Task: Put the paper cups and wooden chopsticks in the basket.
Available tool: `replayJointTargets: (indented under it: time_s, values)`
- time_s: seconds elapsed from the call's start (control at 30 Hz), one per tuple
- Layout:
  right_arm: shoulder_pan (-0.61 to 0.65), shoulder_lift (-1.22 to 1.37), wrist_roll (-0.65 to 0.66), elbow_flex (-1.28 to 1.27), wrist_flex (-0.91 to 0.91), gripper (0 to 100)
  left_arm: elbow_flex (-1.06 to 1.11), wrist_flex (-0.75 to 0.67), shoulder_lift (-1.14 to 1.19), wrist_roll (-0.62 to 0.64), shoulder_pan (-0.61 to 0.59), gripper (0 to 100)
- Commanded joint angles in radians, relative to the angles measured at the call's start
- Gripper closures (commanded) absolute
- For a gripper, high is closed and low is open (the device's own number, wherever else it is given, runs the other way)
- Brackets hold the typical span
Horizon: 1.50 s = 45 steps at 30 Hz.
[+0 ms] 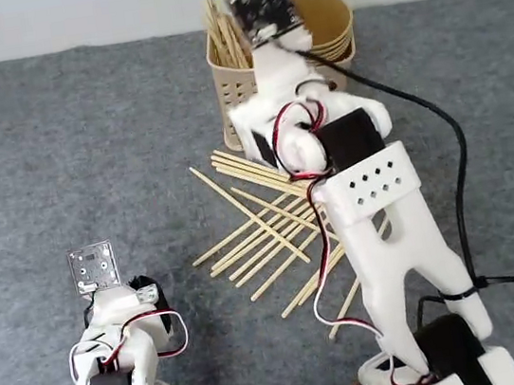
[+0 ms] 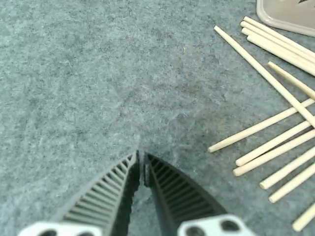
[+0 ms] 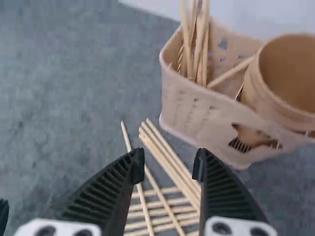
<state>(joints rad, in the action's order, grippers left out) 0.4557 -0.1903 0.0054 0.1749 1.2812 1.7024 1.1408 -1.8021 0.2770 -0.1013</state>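
Near the basket (image 1: 229, 96), your right hand (image 3: 168, 158) hangs wide and empty over loose wooden chopsticks (image 1: 262, 230) on the surface (image 1: 60, 153). Stacked paper cups (image 1: 333, 19) sit inside the basket. Your left hand (image 2: 141, 160) is pinched closed, empty, beside more chopsticks.

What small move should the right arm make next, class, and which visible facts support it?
Probably lower the right gripper onto the loose chopsticks lying beneath it, then close. It hangs open just above that bundle, beside the basket. The basket already holds the paper cups and some upright chopsticks, so the loose ones look like what is left to collect.
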Motion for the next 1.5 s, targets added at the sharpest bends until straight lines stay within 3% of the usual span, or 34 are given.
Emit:
replayJointTargets:
  time_s: [0.0, 0.5, 0.93, 1.47]
  values:
    - [0.030, -0.027, 0.000, -0.012, 0.065, 81.9, -0.019, 0.003, -0.014, -0.005, -0.002, 99]
    - [0.081, 0.326, 0.009, -0.215, -0.142, 81.8, -0.019, 0.003, -0.014, -0.005, -0.002, 99]
    - [0.107, 0.668, 0.009, 0.018, -0.148, 81.8, -0.019, 0.003, -0.014, -0.005, -0.002, 99]
    - [0.073, 0.845, 0.074, 0.126, -0.157, 82.1, -0.019, 0.003, -0.014, -0.005, -0.002, 99]
